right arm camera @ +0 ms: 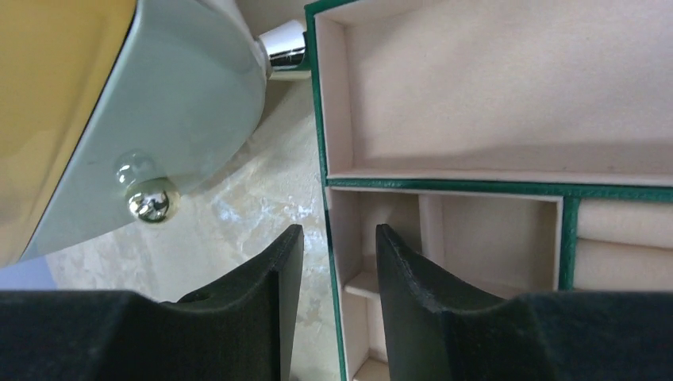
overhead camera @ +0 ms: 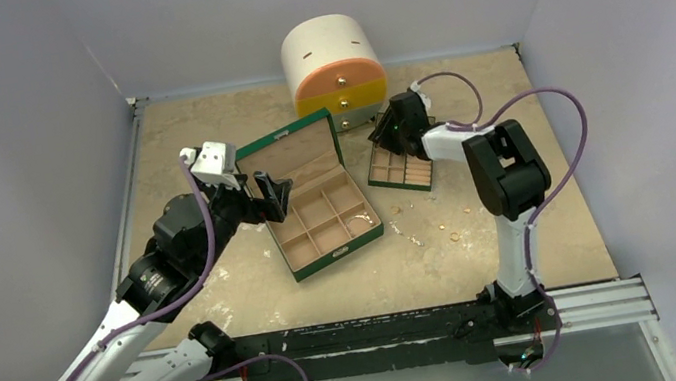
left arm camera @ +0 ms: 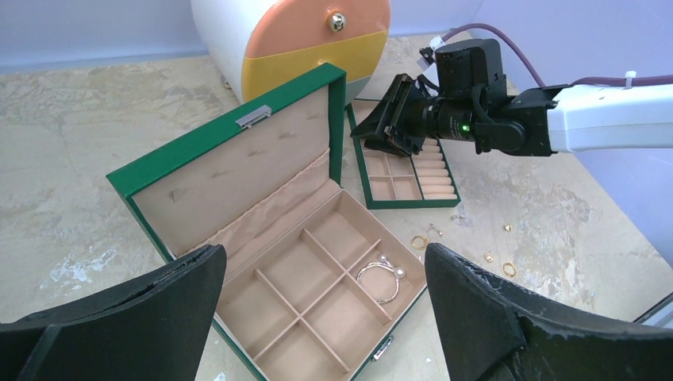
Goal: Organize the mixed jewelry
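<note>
- Left gripper (left arm camera: pixel 324 258): jaws wide apart, holding nothing, over the green box (left arm camera: pixel 230 131) at frame centre.
- Right gripper (right arm camera: pixel 339 238): jaws narrowly apart astride the divided tray (right arm camera: pixel 317 119)'s left wall.

Soft, even light from above fills all three views, bright but not harsh. The open green tan-lined box (overhead camera: pixel 289 162) casts only a faint shadow on the mottled beige table (overhead camera: pixel 192 121). A glare spot sits on the small round silver knob (right arm camera: pixel 149 203). The black jaws of the right gripper (right arm camera: pixel 339 238) and the left gripper (left arm camera: pixel 324 254) look soft, being close to the lens.
</note>
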Controlling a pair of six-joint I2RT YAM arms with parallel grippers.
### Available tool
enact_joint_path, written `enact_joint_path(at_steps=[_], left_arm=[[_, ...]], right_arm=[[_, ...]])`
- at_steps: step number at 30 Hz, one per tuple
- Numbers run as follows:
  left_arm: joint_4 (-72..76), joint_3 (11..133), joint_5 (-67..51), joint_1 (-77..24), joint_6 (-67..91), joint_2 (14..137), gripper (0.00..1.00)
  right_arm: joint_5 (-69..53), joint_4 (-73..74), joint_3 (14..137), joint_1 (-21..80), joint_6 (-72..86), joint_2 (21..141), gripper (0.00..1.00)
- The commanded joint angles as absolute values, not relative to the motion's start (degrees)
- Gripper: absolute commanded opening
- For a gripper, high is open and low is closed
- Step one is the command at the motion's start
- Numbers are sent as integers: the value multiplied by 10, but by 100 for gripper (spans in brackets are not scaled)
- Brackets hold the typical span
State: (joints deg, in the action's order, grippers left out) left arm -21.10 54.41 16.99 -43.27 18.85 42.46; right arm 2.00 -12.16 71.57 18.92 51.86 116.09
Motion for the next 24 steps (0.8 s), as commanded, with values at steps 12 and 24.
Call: enact_joint_path(at_steps=[12, 24], left_arm=[[-196, 545, 174, -434, 184, 417, 96], [-195, 545, 176, -433, 185, 418, 96]], right_arm=[[70, -84, 760, 200, 458, 1182, 31], [72, -44, 750, 209, 389, 1128, 1]])
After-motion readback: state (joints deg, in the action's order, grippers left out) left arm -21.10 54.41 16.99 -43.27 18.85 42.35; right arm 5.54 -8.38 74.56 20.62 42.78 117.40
